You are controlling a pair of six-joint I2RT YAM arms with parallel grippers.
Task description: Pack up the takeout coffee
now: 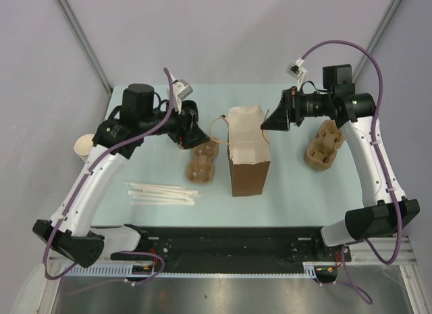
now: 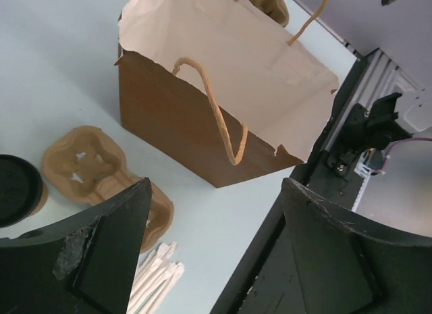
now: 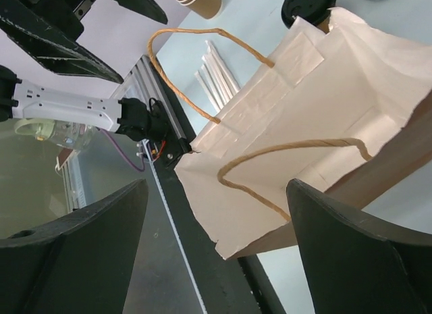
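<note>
Flanks the paper bag [image 1: 248, 169] on the tabletop [image 1: 297, 192] with left gripper [image 2: 216, 192] and right gripper [image 3: 217, 192], both spread wide, empty; next likely needs a grasp on the bag's rope handles.

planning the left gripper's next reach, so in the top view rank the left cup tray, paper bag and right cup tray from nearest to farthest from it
From the left gripper:
1. left cup tray, directly beside it, toward the near edge.
2. paper bag, mid-table, to its right.
3. right cup tray, beyond the bag on the right side.
</note>
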